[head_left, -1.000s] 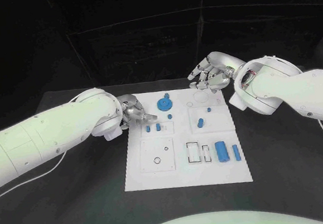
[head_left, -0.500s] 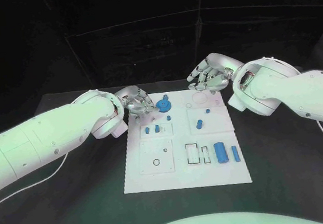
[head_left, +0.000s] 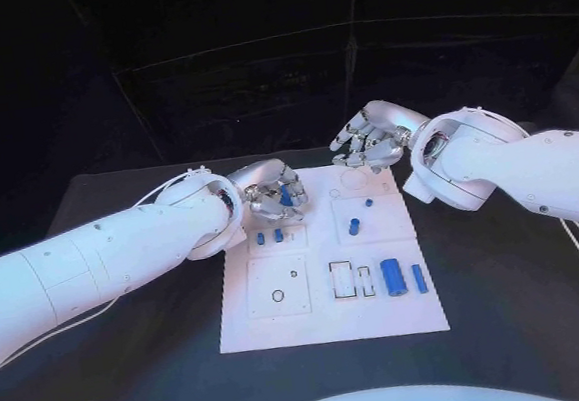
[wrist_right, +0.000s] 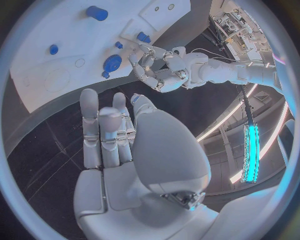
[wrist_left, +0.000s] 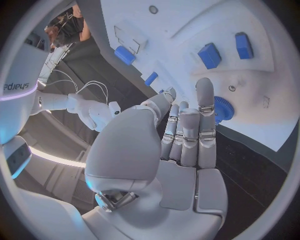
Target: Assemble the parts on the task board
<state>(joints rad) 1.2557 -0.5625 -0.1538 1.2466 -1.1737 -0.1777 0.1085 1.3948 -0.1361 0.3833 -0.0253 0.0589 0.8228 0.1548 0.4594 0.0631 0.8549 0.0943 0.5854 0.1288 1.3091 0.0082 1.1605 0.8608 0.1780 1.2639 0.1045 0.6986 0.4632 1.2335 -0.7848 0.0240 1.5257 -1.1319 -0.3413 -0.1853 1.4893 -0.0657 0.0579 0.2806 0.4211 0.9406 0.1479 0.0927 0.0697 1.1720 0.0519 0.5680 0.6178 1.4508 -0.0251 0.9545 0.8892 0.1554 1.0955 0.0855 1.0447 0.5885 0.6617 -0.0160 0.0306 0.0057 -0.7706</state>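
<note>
Table (head_left: 141, 383): black, set against dark walls.
Board (head_left: 329, 321): white, laid mid-table between the arms.
Parts: about seven blue pieces are counted on the board, among them one gear (wrist_left: 222, 109) at the far left corner and two cylinders (head_left: 393, 277) near the right edge.
Left hand (head_left: 272, 195): held over the gear; fingers bent and partly spread, nothing gripped.
Right hand (head_left: 370, 141): raised past the board's far edge; fingers loosely apart, empty.

We see right hand (wrist_right: 115, 145) empty, fingers straight, over black table (wrist_right: 56, 145) by task board (wrist_right: 37, 65); left hand (wrist_right: 156, 70) reaches blue gear (wrist_right: 112, 63).
</note>
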